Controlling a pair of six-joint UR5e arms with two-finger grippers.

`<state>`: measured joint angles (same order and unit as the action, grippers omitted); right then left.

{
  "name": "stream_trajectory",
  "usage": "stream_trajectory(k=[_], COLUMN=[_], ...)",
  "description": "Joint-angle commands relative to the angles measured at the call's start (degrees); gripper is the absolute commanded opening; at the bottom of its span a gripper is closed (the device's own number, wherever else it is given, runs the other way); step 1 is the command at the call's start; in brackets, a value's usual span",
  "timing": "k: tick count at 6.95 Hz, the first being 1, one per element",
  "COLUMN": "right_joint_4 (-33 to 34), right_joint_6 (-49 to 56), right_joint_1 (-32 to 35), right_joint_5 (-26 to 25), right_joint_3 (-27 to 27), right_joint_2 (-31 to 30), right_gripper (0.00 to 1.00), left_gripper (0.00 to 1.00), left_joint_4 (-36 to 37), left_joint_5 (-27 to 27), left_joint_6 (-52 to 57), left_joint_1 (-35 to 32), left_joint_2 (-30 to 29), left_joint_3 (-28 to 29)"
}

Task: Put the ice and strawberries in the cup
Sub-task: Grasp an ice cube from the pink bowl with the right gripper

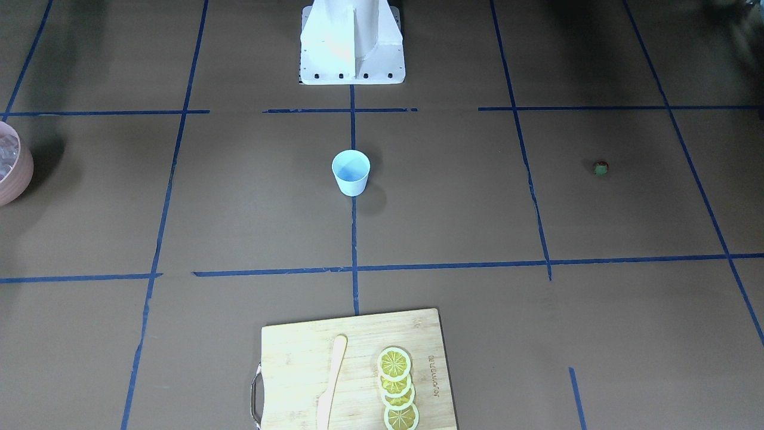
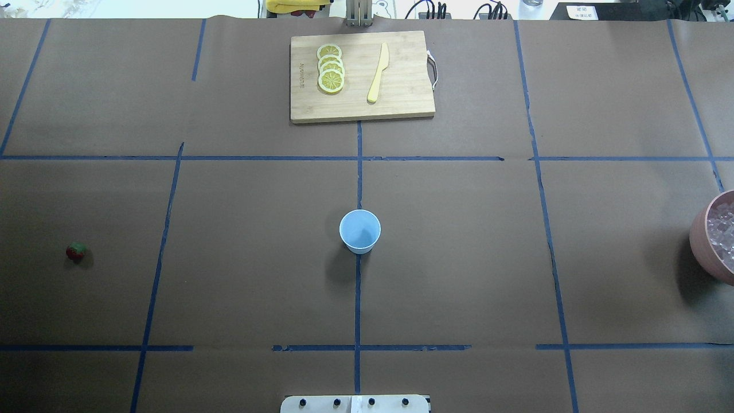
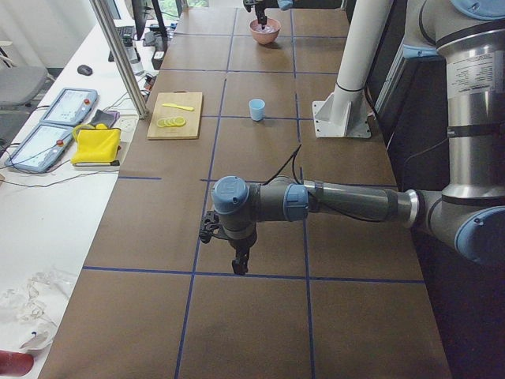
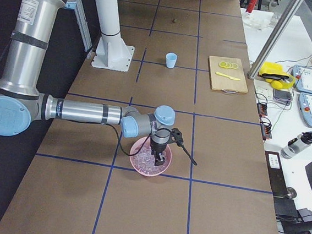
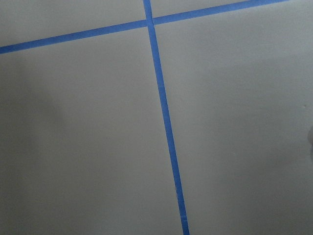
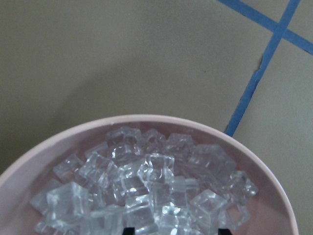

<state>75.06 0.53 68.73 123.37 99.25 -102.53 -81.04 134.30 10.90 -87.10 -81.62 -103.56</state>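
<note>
Over the ice (image 6: 146,186) in the pink bowl (image 6: 146,119), the right gripper (image 4: 158,160), jaws apart, may squirt a cube away; left gripper (image 3: 241,267): cannot tell.

Lighting is overhead, even and moderate across the brown desk (image 2: 459,258). In the overhead view the cup (image 2: 360,231) throws a soft shadow toward the robot's side. The pink bowl (image 2: 702,246) throws a broader one toward the desk's middle. In the front-facing view the white robot base (image 1: 352,48) is overexposed, the cutting board (image 1: 292,358) is washed out, and the top corners fall dark. The left wrist view is soft and greyish, dimmer along its left side. In the right wrist view the ice (image 6: 146,191) shows crisp glints.
</note>
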Motion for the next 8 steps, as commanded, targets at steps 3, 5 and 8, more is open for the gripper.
stream_trajectory(k=[3,5,8], right_joint_4=[0.44,4.18,10.37], right_joint_6=[0.08,-0.01,-22.49], right_joint_1=[0.35,6.20,5.11], right_joint_5=[0.64,2.65,7.40], right_joint_3=[1.90,6.63,19.11], right_joint_2=[0.05,-0.04,3.80], right_gripper=[0.02,0.02,0.00], left_gripper=[1.00,1.00,1.00], left_joint_4=[0.00,0.00,0.09], left_joint_5=[0.09,0.09,0.09], left_joint_6=[0.00,0.00,0.00], left_joint_1=[0.00,0.00,-0.09], left_joint_2=[-0.03,-0.03,0.06], left_joint_3=[-0.15,-0.15,-0.15])
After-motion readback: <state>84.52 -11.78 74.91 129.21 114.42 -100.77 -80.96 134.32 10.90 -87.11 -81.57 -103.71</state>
